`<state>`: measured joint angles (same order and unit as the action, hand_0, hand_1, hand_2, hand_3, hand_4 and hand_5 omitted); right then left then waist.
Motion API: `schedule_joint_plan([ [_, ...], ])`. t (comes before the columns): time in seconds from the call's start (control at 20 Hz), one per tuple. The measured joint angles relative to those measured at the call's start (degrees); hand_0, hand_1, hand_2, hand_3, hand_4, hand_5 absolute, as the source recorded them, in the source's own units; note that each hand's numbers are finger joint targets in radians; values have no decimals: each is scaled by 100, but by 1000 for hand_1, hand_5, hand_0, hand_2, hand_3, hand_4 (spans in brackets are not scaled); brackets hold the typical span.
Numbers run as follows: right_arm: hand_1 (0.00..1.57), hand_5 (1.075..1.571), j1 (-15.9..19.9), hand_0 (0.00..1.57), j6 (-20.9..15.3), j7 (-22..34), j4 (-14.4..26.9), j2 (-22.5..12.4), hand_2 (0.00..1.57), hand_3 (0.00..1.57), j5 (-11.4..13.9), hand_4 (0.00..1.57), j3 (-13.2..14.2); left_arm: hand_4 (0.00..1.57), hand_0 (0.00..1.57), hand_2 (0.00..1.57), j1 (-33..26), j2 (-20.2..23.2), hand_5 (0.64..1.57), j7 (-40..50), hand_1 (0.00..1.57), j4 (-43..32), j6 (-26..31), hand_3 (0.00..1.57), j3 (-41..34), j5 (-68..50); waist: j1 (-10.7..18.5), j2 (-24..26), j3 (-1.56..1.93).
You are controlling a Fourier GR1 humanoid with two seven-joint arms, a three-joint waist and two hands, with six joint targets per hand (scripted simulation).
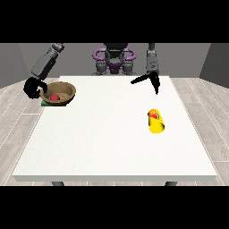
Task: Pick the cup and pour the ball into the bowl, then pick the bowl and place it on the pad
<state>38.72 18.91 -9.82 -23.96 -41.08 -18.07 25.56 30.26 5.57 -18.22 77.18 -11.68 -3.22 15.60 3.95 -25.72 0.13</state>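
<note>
Bowl (58, 93) on pad (43, 103): you see the brown bowl sitting at the table's (112, 147) far corner at the view's left, with the red ball (55, 97) resting inside it. Only a sliver of the green pad shows beneath the bowl, along its near edge at the left.

The hand at the view's left (32, 87) is at the bowl's outer rim, its black fingers curled around the edge beside the table's border. Its grey forearm slopes up and away towards the top of the view.

Across the table, you find the yellow cup (156, 121) lying on its side, well apart from the bowl, towards the view's right. Its mouth points away from you, towards the robot, and shows red and orange markings at the rim.

The hand at the view's right (150, 79) hangs above the far edge of the table, beyond the cup and clear of it. Its fingers are straight and spread, one pointing to the view's left, another pointing down. It holds nothing.
</note>
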Motion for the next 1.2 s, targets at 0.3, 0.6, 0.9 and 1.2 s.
schedule_joint_plan([
  [0.3,1571,1570,64,1571,166,-438,271,-369,1571,199,140,1036,24,0,0,0,-153,-26,1564,356,0,826,-83,0,198,167,-26,-326,-1],
  [0.6,1571,1569,303,1571,267,-363,532,-528,1571,0,46,781,153,0,0,0,-267,-1,1566,668,0,1301,-32,0,288,223,-81,-402,-1],
  [0.9,1571,1570,323,1571,422,-64,683,-622,1571,1080,-44,737,203,0,0,0,-420,-15,1566,764,0,1418,68,0,259,91,-121,-184,-7],
  [1.2,1571,1565,203,1571,288,-155,638,-455,1571,1114,184,686,-30,0,0,0,-469,-4,1565,828,0,1462,141,0,264,52,-74,-111,-8],
])
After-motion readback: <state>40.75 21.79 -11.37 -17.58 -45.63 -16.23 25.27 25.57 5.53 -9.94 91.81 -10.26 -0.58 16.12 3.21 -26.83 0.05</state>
